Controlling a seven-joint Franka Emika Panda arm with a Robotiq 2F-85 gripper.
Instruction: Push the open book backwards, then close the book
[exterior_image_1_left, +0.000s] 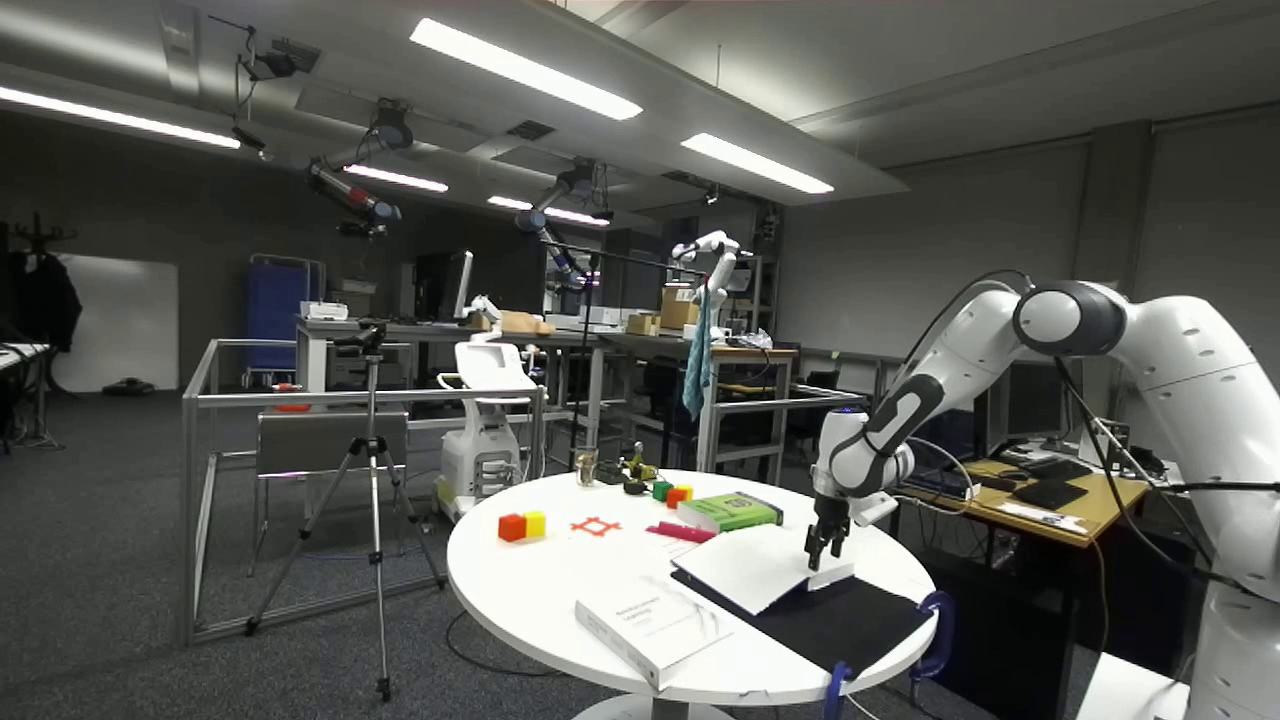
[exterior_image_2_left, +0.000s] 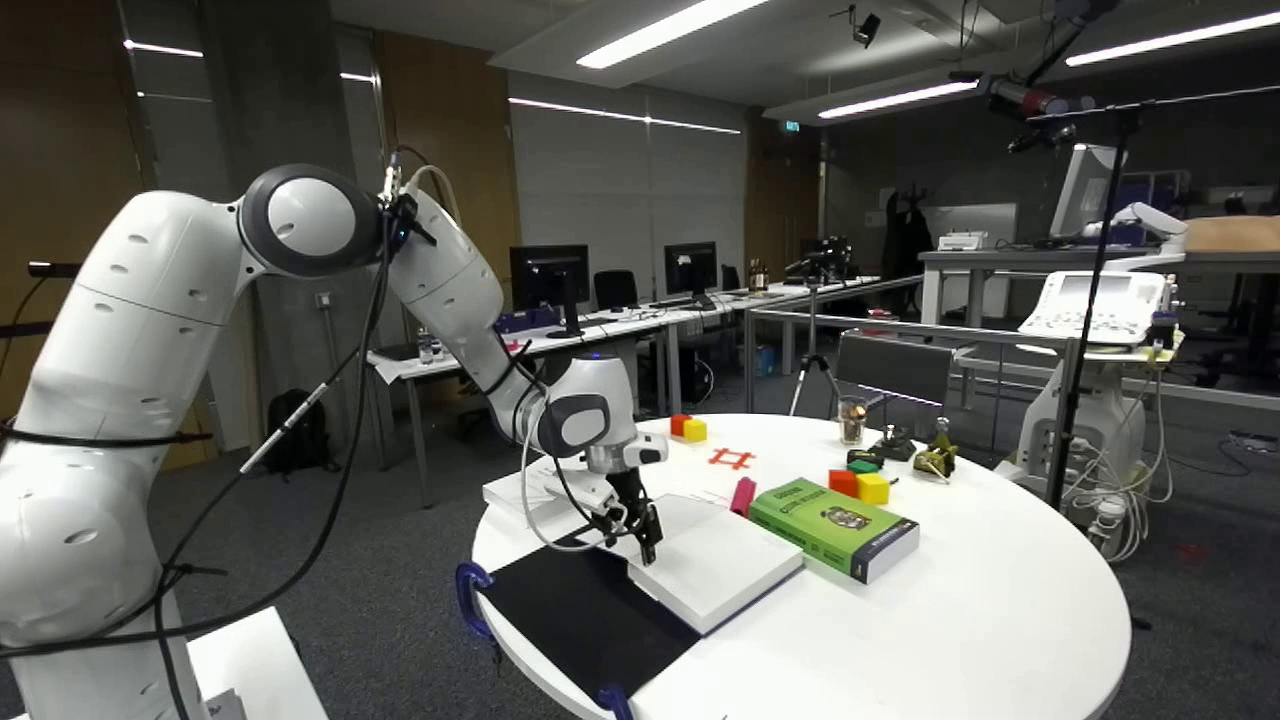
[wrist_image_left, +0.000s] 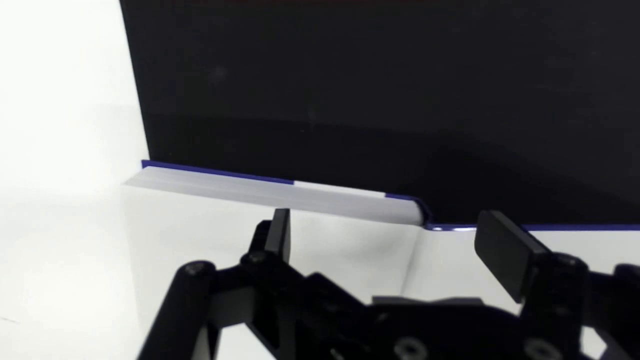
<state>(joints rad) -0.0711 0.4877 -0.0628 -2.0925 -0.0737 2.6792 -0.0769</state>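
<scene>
On the round tbl (exterior_image_1_left: 520, 590) (12 = far rim) I read "Reinforcement Learning" on a white bk (exterior_image_1_left: 655, 628) @ 7 o'clock, then green bk (exterior_image_1_left: 735, 512) just past 12, open book (exterior_image_1_left: 750, 560) @ 2, gripper (exterior_image_1_left: 825, 558) by its edge w/ fingers (wrist_image_left: 502, 252) spread apart.

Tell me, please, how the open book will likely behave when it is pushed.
The open book would probably feel heavy, given its thick page block. Its blue cover seems stiff, its visible edge mostly straight. Lying wide open, the book looks unlikely to tip.
</scene>
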